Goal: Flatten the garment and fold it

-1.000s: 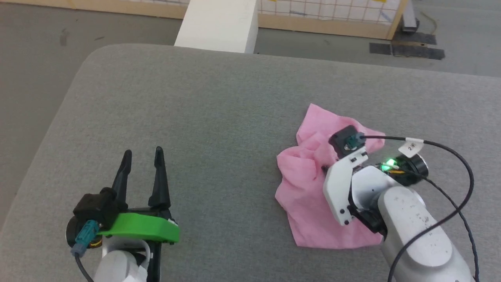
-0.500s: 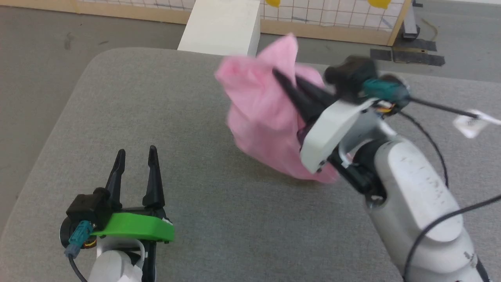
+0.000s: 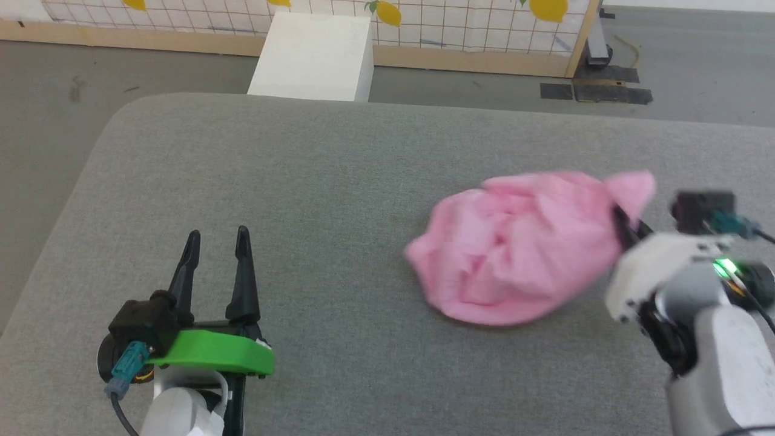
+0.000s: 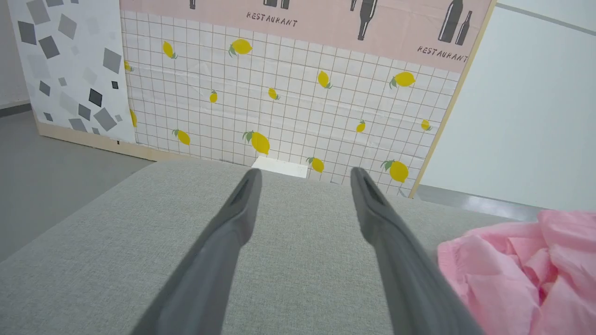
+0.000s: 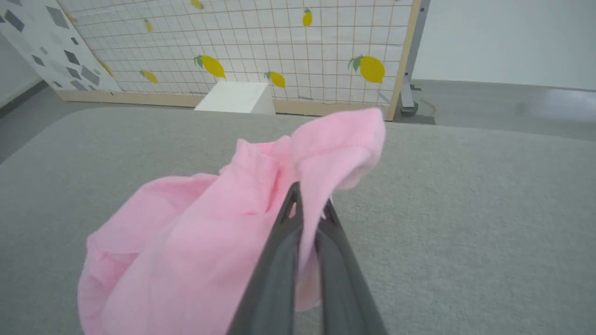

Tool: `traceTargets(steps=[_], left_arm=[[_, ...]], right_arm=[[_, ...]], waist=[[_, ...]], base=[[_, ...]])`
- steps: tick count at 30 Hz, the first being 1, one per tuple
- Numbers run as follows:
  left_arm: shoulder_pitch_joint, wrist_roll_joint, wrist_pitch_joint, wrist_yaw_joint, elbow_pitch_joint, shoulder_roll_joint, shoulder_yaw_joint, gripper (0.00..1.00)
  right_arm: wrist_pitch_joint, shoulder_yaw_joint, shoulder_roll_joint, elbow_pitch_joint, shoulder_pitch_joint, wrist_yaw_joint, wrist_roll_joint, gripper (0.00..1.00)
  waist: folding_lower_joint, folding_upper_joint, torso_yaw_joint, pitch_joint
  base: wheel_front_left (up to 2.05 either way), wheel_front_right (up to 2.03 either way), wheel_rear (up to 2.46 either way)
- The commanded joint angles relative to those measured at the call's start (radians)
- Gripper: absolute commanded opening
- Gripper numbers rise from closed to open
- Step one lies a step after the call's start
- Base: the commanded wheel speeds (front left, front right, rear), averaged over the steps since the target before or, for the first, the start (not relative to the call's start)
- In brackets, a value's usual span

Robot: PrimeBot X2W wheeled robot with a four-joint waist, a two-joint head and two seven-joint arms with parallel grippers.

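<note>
Counter [image 3: 303, 181] first: on the right half of its grey padded top you now see the garment [image 3: 514, 254] down low as a bunched pink mound, where half a second ago it was swung up toward the far edge. Your right gripper [image 5: 309, 204] has drawn back to the right with it, fingers clamped on a raised fold of the cloth. Your left gripper [image 3: 218, 233] stays at the lower left, fingers apart, well clear of the garment.

Left pincer [image 3: 218, 232] sits low with fingers apart; right pincer [image 5: 310, 201] is clamped on the garment [image 3: 514, 254].
</note>
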Motion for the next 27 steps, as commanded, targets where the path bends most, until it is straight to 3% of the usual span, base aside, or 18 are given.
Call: traceTargets(steps=[1,2,6,13,18,19,23,27], left_arm=[[0.015,0.012,-0.005,-0.007,-0.001,-0.004,-0.002,1.00],[0.015,0.012,-0.005,-0.007,-0.001,-0.004,-0.005,1.00],[0.016,0.011,-0.005,-0.006,-0.003,-0.004,-0.008,1.00],[0.017,0.009,-0.005,-0.008,-0.010,-0.004,-0.003,1.00],[0.011,0.006,-0.005,-0.006,-0.014,-0.004,-0.001,1.00],[0.004,0.004,-0.005,-0.006,-0.016,-0.004,-0.001,1.00],[-0.010,0.000,-0.005,-0.006,-0.015,-0.004,-0.007,1.00],[-0.027,-0.004,-0.005,-0.008,-0.013,-0.004,-0.019,1.00]], right_arm=[[-0.011,-0.043,0.000,0.011,0.029,-0.002,-0.027,0.96],[-0.017,-0.085,0.000,0.020,0.052,-0.002,-0.035,1.00],[-0.047,-0.198,0.000,0.010,0.128,-0.002,-0.055,1.00],[-0.096,-0.252,0.000,-0.084,0.235,-0.002,-0.048,1.00],[-0.106,-0.156,0.000,-0.182,0.263,-0.002,-0.001,1.00],[-0.061,-0.081,0.000,-0.209,0.243,-0.002,-0.001,1.00],[0.053,-0.015,0.000,-0.170,0.166,-0.002,-0.013,1.00],[0.140,-0.018,0.000,-0.097,0.051,-0.002,-0.048,1.00]], waist=[[0.0000,-0.0001,-0.002,0.000],[0.0000,-0.0001,-0.002,0.000],[0.0000,-0.0001,-0.005,0.000],[0.0000,-0.0001,-0.011,0.011],[0.0000,-0.0001,-0.019,0.024],[0.0000,-0.0001,-0.023,0.033],[0.0000,-0.0001,-0.021,0.048],[0.0000,-0.0001,-0.010,0.069]], base=[[0.00,0.00,0.00],[0.00,0.00,0.00],[0.00,0.00,0.00],[0.00,0.00,0.00],[0.00,0.00,0.00],[0.00,0.00,0.00],[0.00,0.00,0.00],[0.00,0.00,0.00]])
